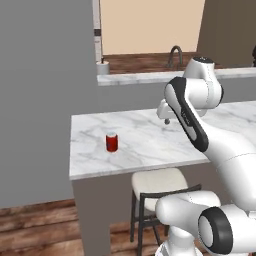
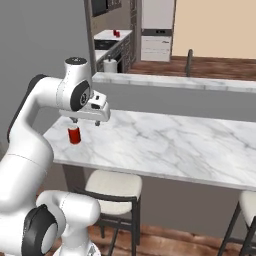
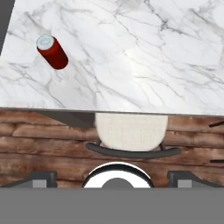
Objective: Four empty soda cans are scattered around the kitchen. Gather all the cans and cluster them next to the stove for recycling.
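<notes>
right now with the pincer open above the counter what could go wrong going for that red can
The pincer hangs open above the marble counter, off to one side of the red can; in the hand view the can sits far up and left, so a straight descent would likely miss it. The can stands upright and is slim, so a sideways approach could tip it or send it rolling. It also stands near the counter's end, with the stool and floor below if it gets pushed off.
</notes>
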You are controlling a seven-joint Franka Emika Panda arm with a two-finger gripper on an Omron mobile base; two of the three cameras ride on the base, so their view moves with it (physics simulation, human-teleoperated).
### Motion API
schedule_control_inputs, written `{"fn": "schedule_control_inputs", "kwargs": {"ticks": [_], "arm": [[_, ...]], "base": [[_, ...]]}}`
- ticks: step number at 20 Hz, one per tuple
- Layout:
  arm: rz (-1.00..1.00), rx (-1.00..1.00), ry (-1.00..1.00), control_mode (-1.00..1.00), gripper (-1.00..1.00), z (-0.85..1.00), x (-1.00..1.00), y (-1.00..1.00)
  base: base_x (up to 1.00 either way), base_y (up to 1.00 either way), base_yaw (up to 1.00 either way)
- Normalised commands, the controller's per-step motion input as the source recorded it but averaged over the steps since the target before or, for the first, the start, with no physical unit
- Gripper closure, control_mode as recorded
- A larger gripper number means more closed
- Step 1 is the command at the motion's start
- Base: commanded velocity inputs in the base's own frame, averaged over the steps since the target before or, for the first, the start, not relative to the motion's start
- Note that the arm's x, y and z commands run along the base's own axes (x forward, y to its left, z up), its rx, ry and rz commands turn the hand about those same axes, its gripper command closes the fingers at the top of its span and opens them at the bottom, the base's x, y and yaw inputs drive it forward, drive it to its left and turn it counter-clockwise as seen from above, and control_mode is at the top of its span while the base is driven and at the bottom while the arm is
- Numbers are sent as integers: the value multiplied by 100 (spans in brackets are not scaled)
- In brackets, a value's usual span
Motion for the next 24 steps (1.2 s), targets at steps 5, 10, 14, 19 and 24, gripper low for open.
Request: {"fn": "schedule_control_inputs", "kwargs": {"ticks": [5, 10, 14, 19, 24], "arm": [[0, 0, 0, 100, -100, 0, 0, 0], [0, 0, 0, 100, -100, 0, 0, 0], [0, 0, 0, 100, -100, 0, 0, 0], [0, 0, 0, 100, -100, 0, 0, 0], [0, 1, -1, -100, -100, 0, -1, 5]], "base": [[-3, 42, 0], [-2, 42, 0], [-2, 39, 0], [-2, 30, 0], [-4, 6, 0]]}}
